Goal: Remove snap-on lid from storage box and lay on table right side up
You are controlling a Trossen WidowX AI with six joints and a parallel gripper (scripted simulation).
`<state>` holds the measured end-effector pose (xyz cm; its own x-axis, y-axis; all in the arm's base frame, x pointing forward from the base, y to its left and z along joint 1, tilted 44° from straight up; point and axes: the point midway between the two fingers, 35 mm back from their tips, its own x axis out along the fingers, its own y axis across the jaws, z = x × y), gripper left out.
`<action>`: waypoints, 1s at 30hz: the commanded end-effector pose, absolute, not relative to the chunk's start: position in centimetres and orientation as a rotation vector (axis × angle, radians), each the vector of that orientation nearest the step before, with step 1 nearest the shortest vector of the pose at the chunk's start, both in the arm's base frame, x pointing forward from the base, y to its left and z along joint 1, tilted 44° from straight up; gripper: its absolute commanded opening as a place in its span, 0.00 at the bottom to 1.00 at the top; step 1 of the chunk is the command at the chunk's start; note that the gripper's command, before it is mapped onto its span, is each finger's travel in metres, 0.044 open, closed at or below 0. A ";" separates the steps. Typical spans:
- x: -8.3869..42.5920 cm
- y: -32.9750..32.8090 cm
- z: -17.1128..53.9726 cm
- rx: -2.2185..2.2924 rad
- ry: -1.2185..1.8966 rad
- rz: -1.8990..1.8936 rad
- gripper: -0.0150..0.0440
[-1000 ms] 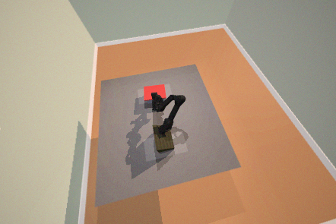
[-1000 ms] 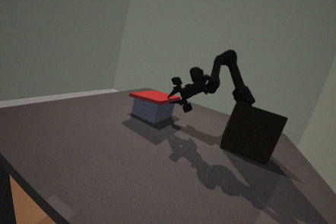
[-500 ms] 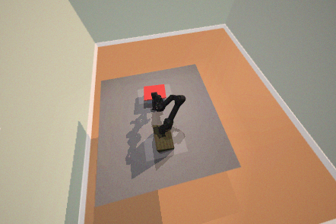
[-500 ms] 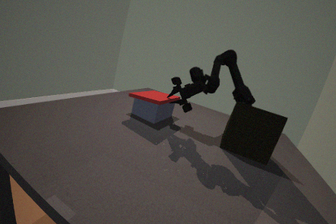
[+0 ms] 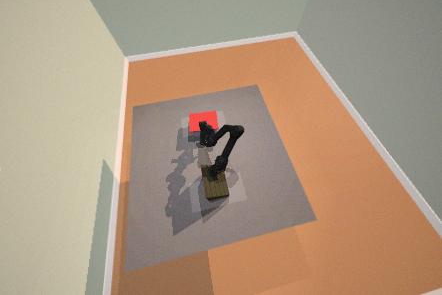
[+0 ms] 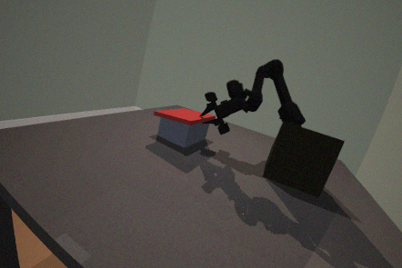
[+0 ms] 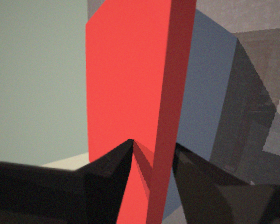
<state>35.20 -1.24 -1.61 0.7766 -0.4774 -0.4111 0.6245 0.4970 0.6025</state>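
Observation:
The red lid (image 5: 204, 117) (image 6: 179, 114) (image 7: 122, 75) lies across the top of the blue-grey storage box (image 6: 175, 133) (image 7: 206, 85) and looks level. The box stands on the table (image 5: 265, 168) (image 6: 91, 171). My gripper (image 5: 202, 126) (image 6: 203, 120) (image 7: 152, 146) is shut on the lid's near edge, with one finger over its top face and the other below its rim, beside the box wall. Whether the lid is still snapped down on the box is too small to tell. The far side of the rim is hidden in the wrist view.
The arm's base block (image 5: 216, 190) (image 6: 302, 162) stands on the table behind the gripper. The arm arches from it to the box. Shadows of arm and box fall on the table. Orange floor (image 5: 340, 163) shows beyond the table's edges, with walls around.

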 end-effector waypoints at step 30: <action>35.6 0.2 0.0 0.810 0.199 -0.672 0.25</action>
